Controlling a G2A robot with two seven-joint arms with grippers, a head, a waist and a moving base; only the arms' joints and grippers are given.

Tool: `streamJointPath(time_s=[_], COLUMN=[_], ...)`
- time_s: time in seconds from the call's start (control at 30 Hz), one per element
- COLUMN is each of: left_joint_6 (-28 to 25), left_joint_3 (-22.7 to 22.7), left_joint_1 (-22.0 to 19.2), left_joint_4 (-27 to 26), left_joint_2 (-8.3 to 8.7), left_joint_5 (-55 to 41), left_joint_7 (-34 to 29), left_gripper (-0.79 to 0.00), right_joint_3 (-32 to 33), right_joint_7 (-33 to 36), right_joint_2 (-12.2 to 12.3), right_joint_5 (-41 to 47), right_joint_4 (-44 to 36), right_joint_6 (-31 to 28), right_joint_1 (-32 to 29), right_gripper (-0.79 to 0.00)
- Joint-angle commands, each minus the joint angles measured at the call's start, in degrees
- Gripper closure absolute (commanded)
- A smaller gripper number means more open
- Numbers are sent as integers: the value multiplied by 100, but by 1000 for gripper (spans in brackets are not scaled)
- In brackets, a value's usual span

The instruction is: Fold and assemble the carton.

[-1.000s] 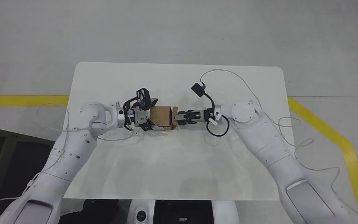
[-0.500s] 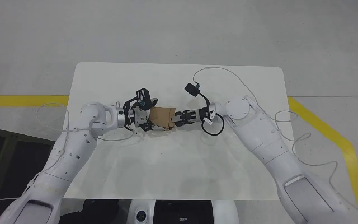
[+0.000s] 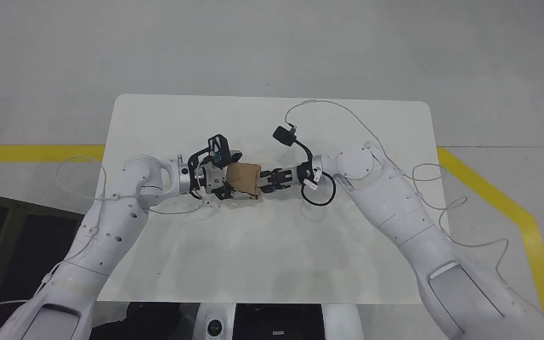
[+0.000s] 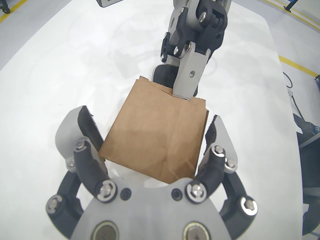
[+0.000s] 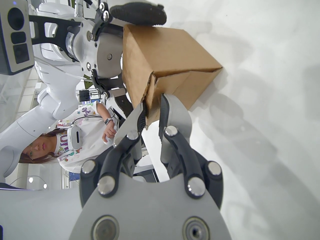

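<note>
There is one carton [image 3: 244,178], one white table [image 3: 340,255] and two grippers, one at each end of the carton. The carton is plain brown card, folded into a box shape, and is near the middle of the table between the two arms. Whether its weight rests on the tabletop cannot be told. The left gripper [image 4: 150,119] is spread wide and stands around the carton without gripping it. One dark pad stands beside each of two opposite sides, and the carton's near end is tucked in close to the palm. The right gripper [image 5: 152,108] meets the carton from the far end, its fingers drawn almost together. They pinch a thin card edge at that end, one finger [image 4: 186,76] lying on the outer face and the other behind it. That end is not closed up: a flap edge stands slightly away from the side wall, leaving a narrow gap at the seam. A thin loose cable [image 3: 357,115] loops over the table's far side, well apart from the carton.
</note>
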Motion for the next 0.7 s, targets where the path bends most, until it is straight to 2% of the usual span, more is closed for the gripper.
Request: streamJointPath(time_s=[0.0, 0.3, 0.4, 0.43, 0.47, 0.67], left_joint_6=[4, 17, 14, 14, 10, 5], left_joint_3=[-1, -12, -14, -15, -13, -14], left_joint_1=[-2, -2, -1, 1, 6, 4], left_joint_4=[-1, 13, 4, 3, 6, 1], left_joint_2=[0, 2, 3, 3, 3, 3], left_joint_5=[7, 3, 11, 14, 9, -1], left_joint_7=[-7, -7, -2, 1, 4, -5], left_gripper=[-785, -785, -785, -785, -785, -785], right_joint_3=[19, 290, 401, 435, 466, 483], right_joint_7=[-16, -67, -61, -62, -59, 63], right_joint_2=[-4, 95, 150, 168, 185, 219], right_joint_5=[51, 138, 111, 87, 73, 61], right_joint_4=[28, -147, -270, -315, -364, -553], right_joint_6=[-68, -233, -221, -193, -170, -7], right_joint_1=[-13, -243, -353, -386, -421, -549], right_gripper=[-160, -132, -83, -22, 0, 0])
